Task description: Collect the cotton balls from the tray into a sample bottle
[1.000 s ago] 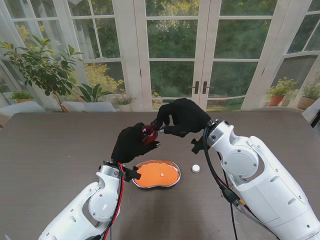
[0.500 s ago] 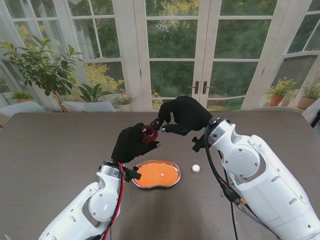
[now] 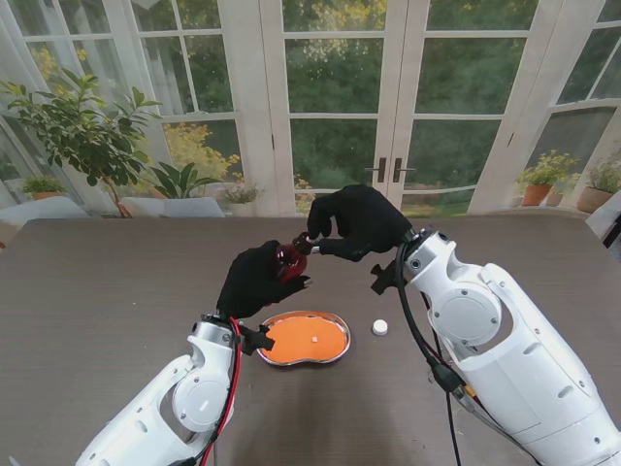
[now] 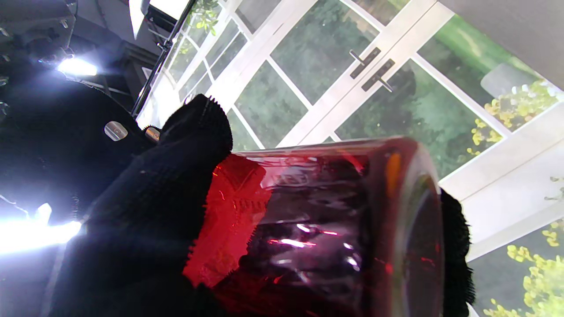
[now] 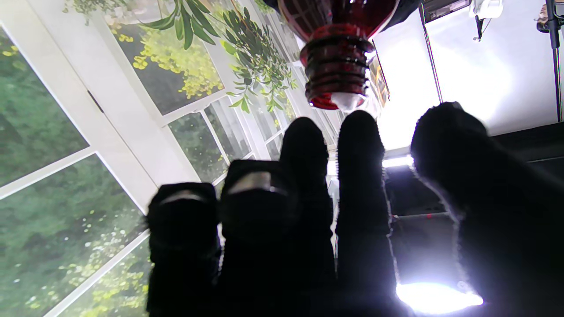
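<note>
Glass doors behind; left hand [image 3: 257,279] holds unlabelled red bottle [image 3: 288,260].

Stand view: even daylight through the glazed doors [image 3: 335,97] at 12 o'clock; table [image 3: 97,291] evenly lit, shadows soft, focus sharp. Left wrist view: blown-out glare at 9 and 10 o'clock; red bottle [image 4: 326,229] close, slightly soft, with specular streaks. Right wrist view: fingers [image 5: 361,176] silhouetted black against overexposed white at 1 o'clock and a flare at 5 o'clock.
</note>
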Robot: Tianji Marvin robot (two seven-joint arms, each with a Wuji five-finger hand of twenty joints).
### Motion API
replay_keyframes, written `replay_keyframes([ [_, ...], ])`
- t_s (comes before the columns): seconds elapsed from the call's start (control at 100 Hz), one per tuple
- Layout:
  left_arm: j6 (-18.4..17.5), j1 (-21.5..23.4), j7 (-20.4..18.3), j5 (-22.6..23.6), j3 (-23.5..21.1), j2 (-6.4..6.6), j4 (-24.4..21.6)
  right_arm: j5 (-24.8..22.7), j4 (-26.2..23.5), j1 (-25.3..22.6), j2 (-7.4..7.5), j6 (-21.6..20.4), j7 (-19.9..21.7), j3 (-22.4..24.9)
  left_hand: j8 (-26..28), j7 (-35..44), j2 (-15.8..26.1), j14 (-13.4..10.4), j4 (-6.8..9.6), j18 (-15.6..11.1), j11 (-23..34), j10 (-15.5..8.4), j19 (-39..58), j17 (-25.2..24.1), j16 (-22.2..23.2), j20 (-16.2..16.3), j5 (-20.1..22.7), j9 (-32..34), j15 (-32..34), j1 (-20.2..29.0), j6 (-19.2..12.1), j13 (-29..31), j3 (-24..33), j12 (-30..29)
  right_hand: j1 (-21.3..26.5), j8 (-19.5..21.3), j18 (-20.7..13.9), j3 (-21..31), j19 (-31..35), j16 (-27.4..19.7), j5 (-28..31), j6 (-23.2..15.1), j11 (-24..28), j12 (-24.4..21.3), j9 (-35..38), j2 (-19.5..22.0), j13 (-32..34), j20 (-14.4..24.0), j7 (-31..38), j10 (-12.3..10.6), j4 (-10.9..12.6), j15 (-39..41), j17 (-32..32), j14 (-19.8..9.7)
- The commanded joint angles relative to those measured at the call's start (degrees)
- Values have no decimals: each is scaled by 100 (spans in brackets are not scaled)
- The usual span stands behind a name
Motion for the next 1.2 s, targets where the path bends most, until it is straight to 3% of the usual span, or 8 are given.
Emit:
replay_keyframes([
  [0.0, 19, 17, -102, -20, 10, -26, -38, 37, -34, -37, -21, 17, 105, -6, 87, 996, 1796, 262, 106, -197, 37, -193, 320, -16, 92, 108, 779, 281, 430, 1548, -1095, 196, 1678, 111, 43, 105, 20, 44, 26, 34, -21, -105, 60, -8, 73, -49, 112, 133, 179, -34, -163, 130, 35, -50],
  [0.34, -6, -7, -80, -13, 14, -31, -21, 118, -28, -53, -17, -1, 160, -68, 83, 996, 1797, 276, 106, -197, 32, -190, 319, -16, 93, 109, 785, 282, 424, 1554, -1094, 192, 1673, 113, -7, 24, 35, 30, 38, 34, 45, -41, 45, -14, 97, 139, 112, 135, 215, -20, -114, 151, 37, -37],
  [0.56, -22, -40, -47, -23, 32, -45, 7, 414, -23, -93, -21, 23, 269, -166, 82, 993, 1797, 271, 105, -197, 30, -183, 319, -16, 94, 110, 777, 282, 424, 1557, -1088, 188, 1667, 110, -154, -6, 58, -23, 51, 21, 38, 66, 24, -46, 77, 643, 106, 155, 32, 26, 61, 131, -20, 40],
  [0.95, -13, -53, -84, -72, 51, -48, 1, 403, 27, -34, -71, 55, 109, -250, 83, 995, 1794, 268, 105, -197, 33, -184, 318, -16, 95, 111, 782, 286, 426, 1554, -1090, 195, 1672, 113, 27, -26, 41, 51, 58, 18, -133, -29, 37, -8, 48, 412, 107, 148, -19, 19, -5, 127, 9, 19],
  [1.19, 4, -59, -119, -77, 50, -40, -9, 366, 25, -34, -104, 138, -30, -192, 83, 994, 1796, 263, 105, -197, 34, -189, 318, -16, 96, 111, 780, 285, 425, 1557, -1091, 195, 1672, 113, -153, 38, 44, -27, 61, 9, -251, -33, 24, -43, 23, 510, 107, 143, -250, 30, 51, 114, 4, 49],
])
